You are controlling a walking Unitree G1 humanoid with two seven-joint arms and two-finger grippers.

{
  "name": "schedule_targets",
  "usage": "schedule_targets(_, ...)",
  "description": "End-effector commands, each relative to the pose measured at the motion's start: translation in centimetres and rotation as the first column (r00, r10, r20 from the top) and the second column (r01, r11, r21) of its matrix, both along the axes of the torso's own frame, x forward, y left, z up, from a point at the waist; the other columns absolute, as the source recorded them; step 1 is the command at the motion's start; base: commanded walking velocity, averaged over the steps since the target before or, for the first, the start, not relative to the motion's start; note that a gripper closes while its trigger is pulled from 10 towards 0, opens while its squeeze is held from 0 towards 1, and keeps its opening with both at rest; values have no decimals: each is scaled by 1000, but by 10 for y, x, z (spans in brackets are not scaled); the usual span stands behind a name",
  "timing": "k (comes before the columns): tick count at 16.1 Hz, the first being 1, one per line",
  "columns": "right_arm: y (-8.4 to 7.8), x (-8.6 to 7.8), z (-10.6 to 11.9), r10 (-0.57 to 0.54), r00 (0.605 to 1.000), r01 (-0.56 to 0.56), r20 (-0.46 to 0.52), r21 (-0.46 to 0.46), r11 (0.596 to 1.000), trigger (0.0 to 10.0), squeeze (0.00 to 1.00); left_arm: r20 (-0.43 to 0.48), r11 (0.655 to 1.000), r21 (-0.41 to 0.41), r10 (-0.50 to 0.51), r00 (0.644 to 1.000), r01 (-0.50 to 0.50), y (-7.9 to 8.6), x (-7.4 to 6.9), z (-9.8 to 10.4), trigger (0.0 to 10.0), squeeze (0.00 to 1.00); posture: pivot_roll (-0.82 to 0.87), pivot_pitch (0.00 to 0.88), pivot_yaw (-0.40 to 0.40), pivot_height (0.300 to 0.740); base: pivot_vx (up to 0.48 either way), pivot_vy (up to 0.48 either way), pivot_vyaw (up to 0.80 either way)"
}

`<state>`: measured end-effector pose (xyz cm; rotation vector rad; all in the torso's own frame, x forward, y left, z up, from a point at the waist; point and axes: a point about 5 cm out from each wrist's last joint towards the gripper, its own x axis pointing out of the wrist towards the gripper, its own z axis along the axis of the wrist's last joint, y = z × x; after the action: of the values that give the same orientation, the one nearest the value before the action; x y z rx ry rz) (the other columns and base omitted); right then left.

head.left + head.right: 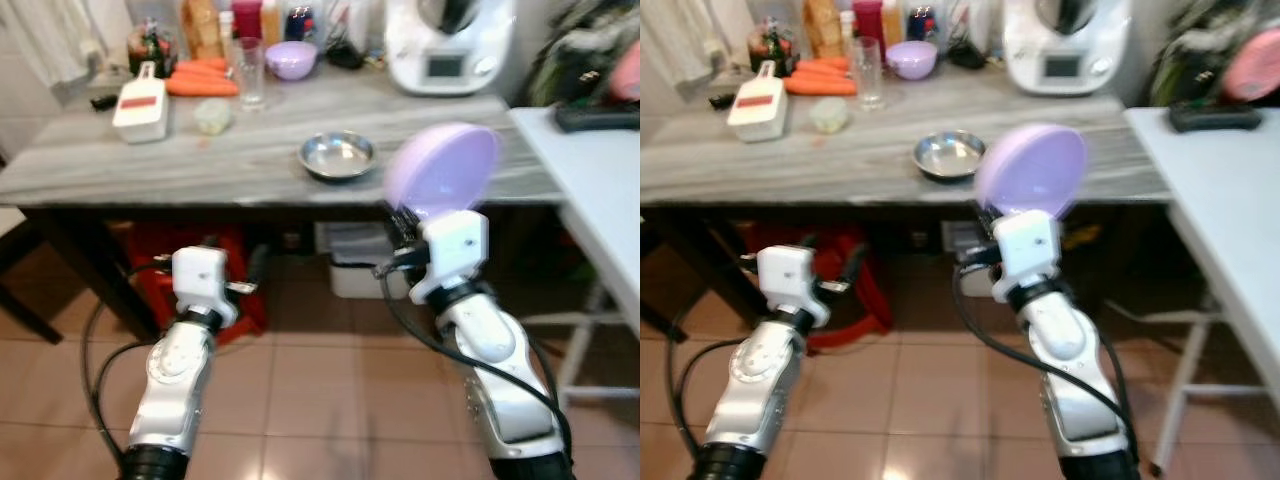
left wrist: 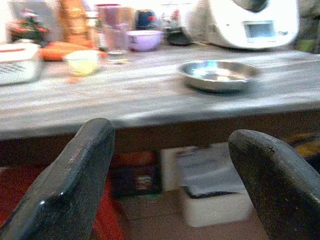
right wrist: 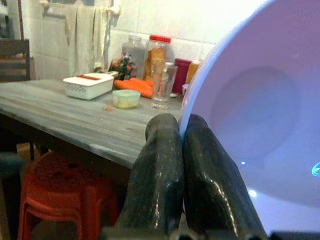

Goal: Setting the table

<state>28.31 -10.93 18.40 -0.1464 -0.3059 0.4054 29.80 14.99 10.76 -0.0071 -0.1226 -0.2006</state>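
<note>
My right gripper [image 1: 405, 222] pinches the lilac bowl's [image 1: 441, 168] rim, upright, just beside the steel bowl [image 1: 338, 154] on the grey table [image 1: 150, 160]; my left gripper [image 2: 172, 175] hangs wide open, empty, in front of the table's edge.

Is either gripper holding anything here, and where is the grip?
The right gripper pinches the rim of a lilac plastic bowl, held on edge before the table. The left gripper is open, holding nothing.
</note>
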Motion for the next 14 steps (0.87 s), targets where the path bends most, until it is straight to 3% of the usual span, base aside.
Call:
schedule_targets(1, -6, 0, 4, -20, 1000, 20, 17, 1, 1000, 10000, 0, 9, 1000, -10, -20, 1000, 20, -7, 1, 3, 10000, 0, -83, 73, 62, 740, 480, 0, 0)
schedule_targets(14, -2, 1, 6, 17, 1000, -16, 20, -26, 1000, 10000, 0, 11, 1000, -17, -22, 1000, 22, -8, 1, 3, 10000, 0, -88, 78, 65, 740, 472, 0, 0)
